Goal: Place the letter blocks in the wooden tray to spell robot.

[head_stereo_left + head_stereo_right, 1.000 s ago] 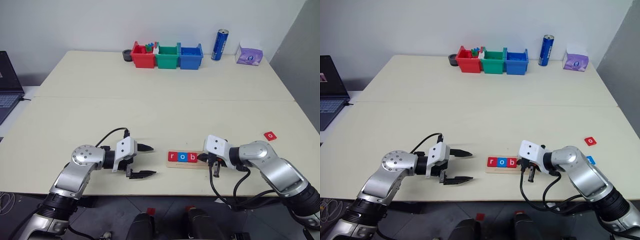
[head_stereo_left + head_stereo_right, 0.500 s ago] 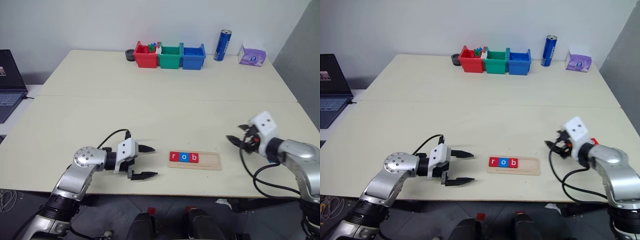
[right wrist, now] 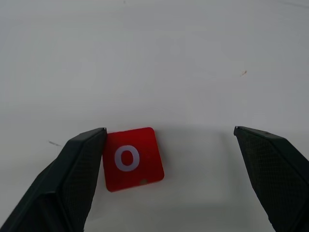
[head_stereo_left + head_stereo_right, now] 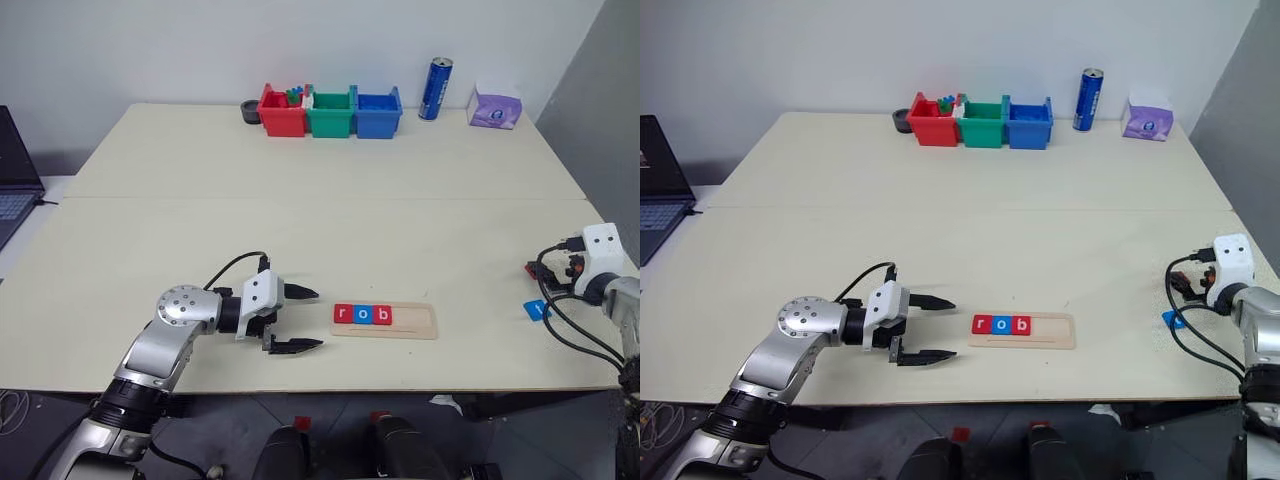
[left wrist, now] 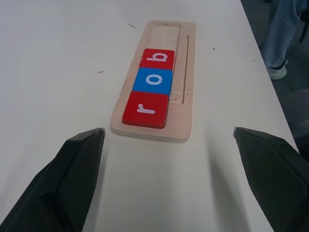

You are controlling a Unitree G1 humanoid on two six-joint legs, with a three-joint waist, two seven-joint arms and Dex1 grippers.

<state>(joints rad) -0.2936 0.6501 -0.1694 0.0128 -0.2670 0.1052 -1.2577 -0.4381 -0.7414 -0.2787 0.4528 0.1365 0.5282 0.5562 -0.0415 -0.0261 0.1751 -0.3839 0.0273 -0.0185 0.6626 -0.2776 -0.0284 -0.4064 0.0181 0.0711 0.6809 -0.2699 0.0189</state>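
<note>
Wooden tray point(image 4: 385, 321) lies at the near edge of the surface point(image 4: 320, 230), its three left slots filled by red r point(image 5: 145, 109), blue o point(image 5: 153, 80) and red b point(image 5: 157, 58); two slots remain for "o" and "t". Left gripper point(image 4: 297, 319), fingers fully spread and empty, hovers at the tray's 9 o'clock, probably to steady it. Right gripper point(image 3: 169, 145), fingers wide and holding nothing, straddles a loose red o tile point(image 3: 131, 158) lying flat, one finger point(image 3: 72, 179) beside its edge, apparently for a pinch. A blue tile point(image 4: 537, 310) lies at the tray's 3 o'clock, its letter unreadable.
</note>
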